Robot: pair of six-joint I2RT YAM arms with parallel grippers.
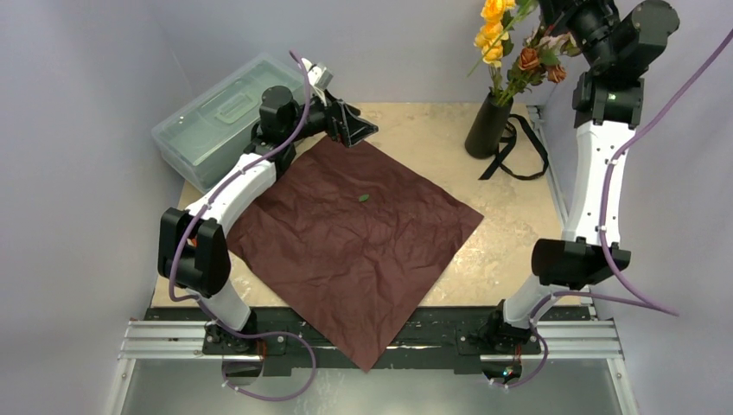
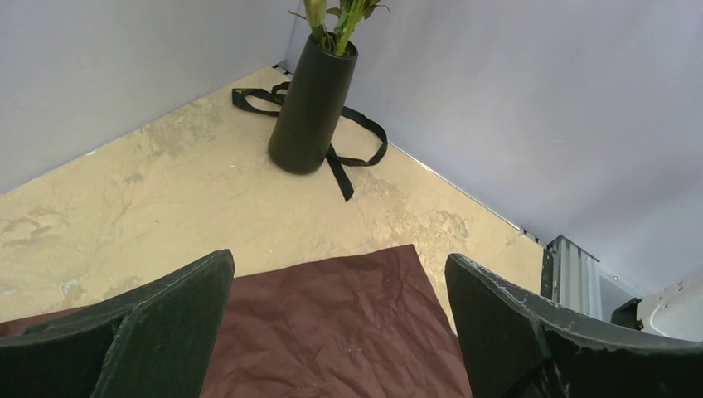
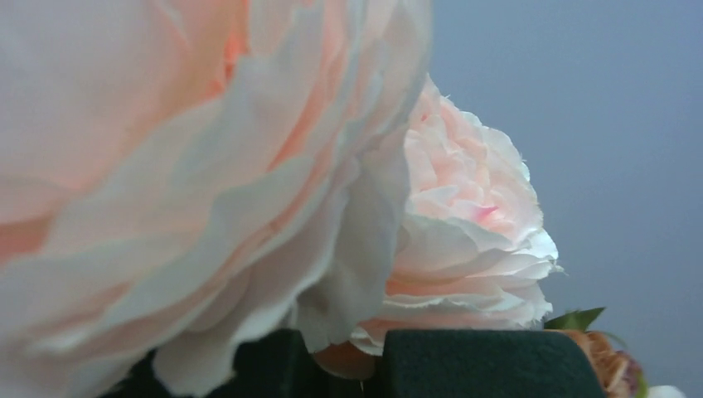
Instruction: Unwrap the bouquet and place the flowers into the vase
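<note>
The flowers stand with their stems in the vase, directly below your right gripper. Their long axis runs nearly upright, leaning slightly toward it. That arm is by far the nearer one. Its jaws are together with pink blooms pressed right against them, though you cannot see whether a stem is pinched between. Your left gripper hovers well off to the left over the far corner of the maroon paper, jaws wide apart, holding nothing.
</note>
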